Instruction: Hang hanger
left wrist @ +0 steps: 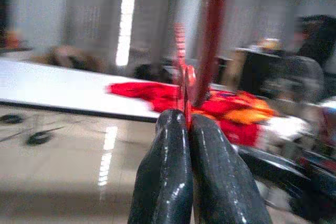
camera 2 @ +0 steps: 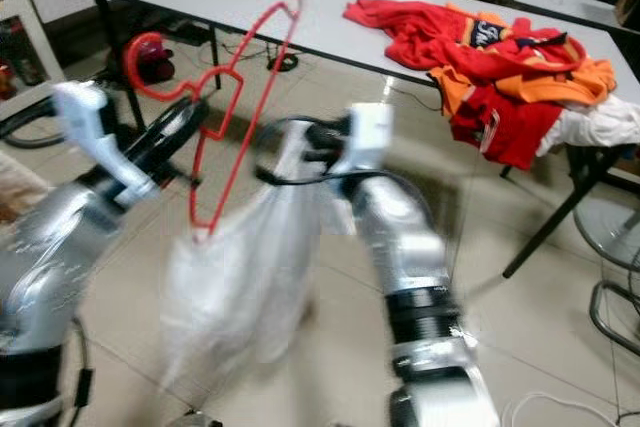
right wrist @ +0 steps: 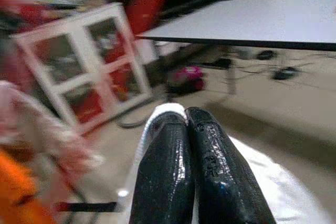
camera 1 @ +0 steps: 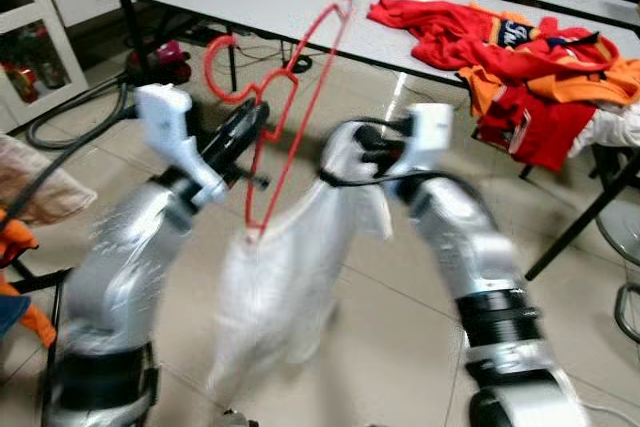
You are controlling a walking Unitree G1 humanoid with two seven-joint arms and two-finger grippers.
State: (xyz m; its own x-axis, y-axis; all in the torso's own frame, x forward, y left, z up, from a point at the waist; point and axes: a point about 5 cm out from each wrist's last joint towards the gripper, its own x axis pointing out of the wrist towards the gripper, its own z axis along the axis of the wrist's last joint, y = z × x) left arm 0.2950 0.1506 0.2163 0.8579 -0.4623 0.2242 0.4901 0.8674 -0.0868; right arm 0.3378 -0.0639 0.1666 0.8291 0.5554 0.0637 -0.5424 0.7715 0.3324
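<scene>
Left hand (camera 1: 262, 115) pinches thin red wire hanger (camera 1: 290, 97); right hand (camera 1: 350, 147) clamps filmy white garment (camera 1: 275, 287).

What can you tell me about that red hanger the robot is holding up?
The red hanger is a thin frame, plastic by its look, with a curled hook at its upper left end. It is in the air, tilted steeply, over a tiled floor in front of a white table. The left gripper is shut on it near the neck. A white garment hangs near its lower end, and the right gripper pinches that cloth. Motion blur hides finer detail.
</scene>
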